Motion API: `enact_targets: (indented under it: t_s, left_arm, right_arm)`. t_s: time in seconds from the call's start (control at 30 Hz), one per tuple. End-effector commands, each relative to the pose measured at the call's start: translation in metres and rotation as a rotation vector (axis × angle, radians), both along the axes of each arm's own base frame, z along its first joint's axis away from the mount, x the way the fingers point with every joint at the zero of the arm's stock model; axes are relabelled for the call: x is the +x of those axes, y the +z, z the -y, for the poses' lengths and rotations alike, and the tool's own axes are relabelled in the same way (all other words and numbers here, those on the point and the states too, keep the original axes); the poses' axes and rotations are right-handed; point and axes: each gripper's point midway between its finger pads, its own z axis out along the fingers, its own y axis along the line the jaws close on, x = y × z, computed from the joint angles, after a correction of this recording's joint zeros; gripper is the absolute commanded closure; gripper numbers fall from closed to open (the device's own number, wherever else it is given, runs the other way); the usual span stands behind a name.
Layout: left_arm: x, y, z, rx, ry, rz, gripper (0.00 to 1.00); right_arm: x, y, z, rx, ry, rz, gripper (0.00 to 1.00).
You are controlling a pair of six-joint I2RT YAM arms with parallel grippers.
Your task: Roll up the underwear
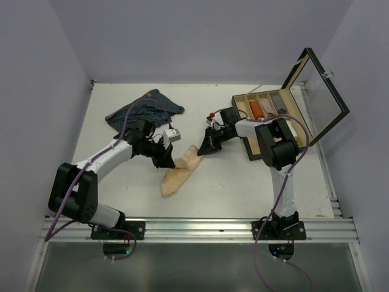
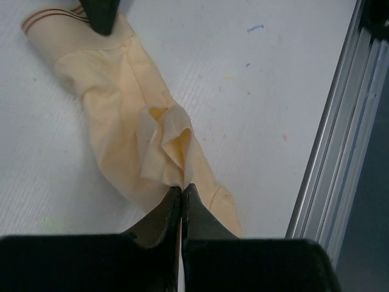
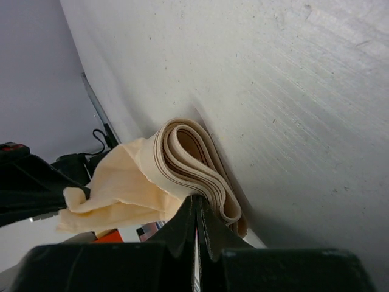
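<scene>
The beige underwear point(image 1: 180, 172) lies folded into a long narrow strip mid-table, running from near left to far right. My left gripper point(image 1: 168, 160) is shut on a raised fold at the strip's middle point(image 2: 173, 149). My right gripper point(image 1: 205, 146) is shut on the folded waistband end point(image 3: 194, 164), which has thin brown stripes. The navy striped underwear point(image 1: 144, 109) lies crumpled at the far left behind the left arm. A pink-and-white piece point(image 1: 268, 107) sits rolled in a box compartment.
The compartmented wooden box point(image 1: 262, 118) stands at the far right with its glass lid point(image 1: 321, 88) raised open; an orange roll point(image 1: 254, 109) fills one slot. The aluminium rail point(image 1: 200, 228) runs along the near table edge. A small white block point(image 1: 172, 135) sits on the left wrist.
</scene>
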Motion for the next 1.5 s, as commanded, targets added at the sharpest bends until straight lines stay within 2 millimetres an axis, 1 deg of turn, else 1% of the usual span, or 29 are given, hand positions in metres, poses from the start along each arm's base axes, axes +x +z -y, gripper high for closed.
enact_targets:
  t_s: [0.0, 0.03, 0.07, 0.1, 0.17, 0.37, 0.4, 0.43, 0.53, 0.67, 0.73, 0.77, 0.83, 0.87, 0.9, 0.97, 1.0, 1.03, 1.1, 1.17, 1.2, 1.23, 1.27, 1.33, 1.37, 1.47]
  left_arm:
    - [-0.007, -0.019, -0.008, 0.149, -0.122, 0.110, 1.00]
    - [-0.011, -0.021, -0.008, 0.167, -0.154, 0.128, 1.00]
    - [-0.011, -0.024, -0.012, 0.201, -0.161, 0.146, 1.00]
    - [-0.011, -0.023, -0.014, 0.214, -0.174, 0.176, 1.00]
    - [-0.018, -0.031, -0.018, 0.263, -0.227, 0.219, 1.00]
    - [-0.040, -0.041, -0.013, 0.311, -0.338, 0.285, 1.00]
    - [-0.042, -0.040, -0.012, 0.309, -0.350, 0.303, 1.00]
    - [-0.048, -0.044, -0.011, 0.313, -0.368, 0.313, 1.00]
    - [-0.056, -0.053, -0.012, 0.345, -0.406, 0.342, 1.00]
    - [-0.060, -0.062, -0.013, 0.383, -0.437, 0.366, 1.00]
    - [-0.063, -0.065, -0.011, 0.392, -0.464, 0.385, 0.96]
    - [-0.065, -0.065, -0.009, 0.389, -0.469, 0.388, 0.90]
    - [-0.066, -0.062, -0.004, 0.376, -0.476, 0.390, 0.74]
    - [-0.066, -0.060, -0.003, 0.372, -0.471, 0.389, 0.70]
    - [-0.065, -0.054, -0.002, 0.367, -0.467, 0.399, 0.62]
    - [-0.063, -0.044, 0.000, 0.354, -0.460, 0.421, 0.59]
    - [-0.061, -0.031, 0.001, 0.336, -0.447, 0.457, 0.57]
    - [-0.060, -0.024, 0.002, 0.328, -0.434, 0.473, 0.57]
    - [-0.053, -0.002, 0.005, 0.301, -0.374, 0.519, 0.58]
    - [-0.049, 0.009, 0.006, 0.282, -0.336, 0.527, 0.59]
    - [-0.047, 0.016, 0.010, 0.268, -0.323, 0.524, 0.63]
    - [-0.049, 0.016, 0.014, 0.250, -0.333, 0.506, 0.64]
    - [-0.050, 0.010, 0.017, 0.251, -0.343, 0.468, 0.66]
    - [-0.053, 0.007, 0.023, 0.239, -0.355, 0.407, 0.68]
    - [-0.055, -0.003, 0.024, 0.252, -0.374, 0.358, 0.69]
    - [-0.057, -0.010, 0.030, 0.241, -0.395, 0.311, 0.68]
  right_arm:
    - [-0.005, -0.041, 0.019, -0.144, -0.027, -0.028, 0.99]
    - [-0.005, -0.041, 0.019, -0.144, -0.027, -0.028, 0.99]
    - [-0.004, -0.041, 0.020, -0.146, -0.029, -0.025, 0.99]
    - [-0.003, -0.040, 0.020, -0.144, -0.030, -0.022, 0.99]
    - [-0.002, -0.041, 0.020, -0.146, -0.028, -0.022, 0.99]
    - [-0.002, -0.041, 0.020, -0.150, -0.024, -0.027, 0.99]
    - [-0.001, -0.040, 0.021, -0.151, -0.023, -0.020, 0.99]
    - [-0.002, -0.041, 0.021, -0.152, -0.022, -0.022, 0.99]
    - [-0.002, -0.040, 0.021, -0.152, -0.021, -0.019, 0.99]
    - [-0.004, -0.041, 0.022, -0.156, -0.016, -0.021, 0.99]
    - [-0.005, -0.041, 0.023, -0.157, -0.013, -0.026, 0.99]
    - [-0.005, -0.041, 0.022, -0.153, -0.008, -0.024, 0.99]
    - [-0.007, -0.041, 0.022, -0.150, -0.002, -0.028, 0.99]
    - [-0.007, -0.040, 0.022, -0.148, 0.003, -0.023, 0.99]
    - [-0.008, -0.038, 0.022, -0.143, 0.011, -0.025, 0.99]
    - [-0.008, -0.036, 0.022, -0.136, 0.024, -0.014, 0.99]
    - [-0.009, -0.035, 0.022, -0.134, 0.029, -0.018, 1.00]
    - [-0.010, -0.034, 0.022, -0.131, 0.034, -0.018, 0.99]
    - [-0.008, -0.032, 0.022, -0.126, 0.045, -0.006, 1.00]
    - [-0.007, -0.029, 0.021, -0.124, 0.053, 0.008, 1.00]
    - [-0.007, -0.029, 0.022, -0.125, 0.054, 0.010, 1.00]
    - [-0.006, -0.029, 0.022, -0.128, 0.054, 0.015, 1.00]
    - [-0.006, -0.027, 0.022, -0.126, 0.055, 0.018, 1.00]
    - [-0.005, -0.028, 0.022, -0.127, 0.057, 0.021, 1.00]
    - [-0.005, -0.029, 0.022, -0.130, 0.058, 0.017, 1.00]
    - [-0.005, -0.029, 0.022, -0.131, 0.057, 0.010, 1.00]
